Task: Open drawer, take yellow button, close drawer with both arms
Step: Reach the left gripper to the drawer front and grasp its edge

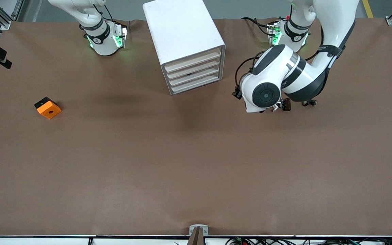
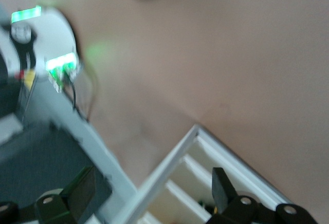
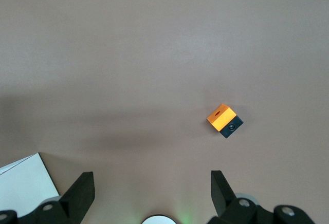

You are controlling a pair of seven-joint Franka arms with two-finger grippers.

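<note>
Four drawers (image 1: 193,69) shut, slat fronts facing front camera, both end effectors released.

A: Surface? Brown table (image 1: 189,163).
B: On it: white cabinet (image 1: 185,41) between the arm bases, beside the left fingers (image 2: 223,188); orange block (image 1: 48,108) toward the right arm's end, well clear of the right fingers (image 3: 222,188).

White cabinet (image 1: 182,34) with off-white slat drawer fronts on a brown table (image 1: 196,163); an orange block (image 1: 48,108) with a black side.
</note>
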